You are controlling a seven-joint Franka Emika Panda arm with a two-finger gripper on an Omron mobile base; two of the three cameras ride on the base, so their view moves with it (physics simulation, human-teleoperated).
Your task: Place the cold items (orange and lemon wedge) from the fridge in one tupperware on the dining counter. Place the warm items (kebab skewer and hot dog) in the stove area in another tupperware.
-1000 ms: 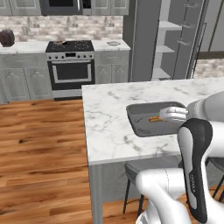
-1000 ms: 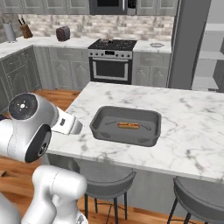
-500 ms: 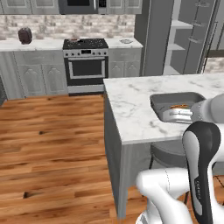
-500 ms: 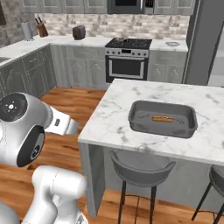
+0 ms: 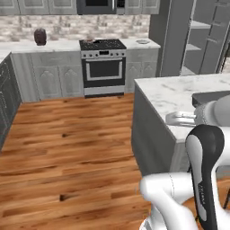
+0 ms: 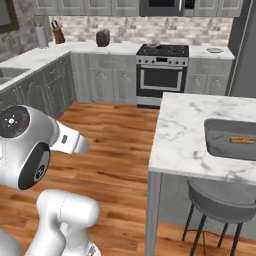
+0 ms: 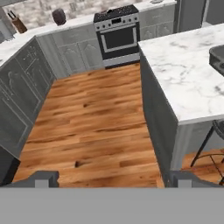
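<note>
My gripper (image 7: 113, 179) is open and empty, its fingertips (image 7: 43, 178) wide apart above the wooden floor beside the dining counter (image 6: 187, 130). On that marble top lies a dark grey tupperware (image 6: 222, 142) holding a thin orange-brown item (image 6: 242, 141); whether it is the kebab skewer or the hot dog I cannot tell. The tupperware's edge (image 5: 211, 96) shows behind my arm. The stove (image 5: 102, 63) stands against the back wall, with something small on its cooktop. The fridge (image 5: 200, 40) shows pale shelves at the far right. Orange and lemon wedge are out of view.
Open wooden floor (image 7: 96, 118) lies between the island and the grey wall cabinets (image 7: 22, 96). A dark stool (image 6: 220, 205) stands under the island's near edge. A round plate (image 6: 215, 50) sits right of the stove, with a dark toaster (image 6: 103, 37) and a knife block (image 6: 58, 35) to its left.
The base has moved, so the whole scene has slid right in both base views and the island now sits at the right edge. The gripper stays open.
</note>
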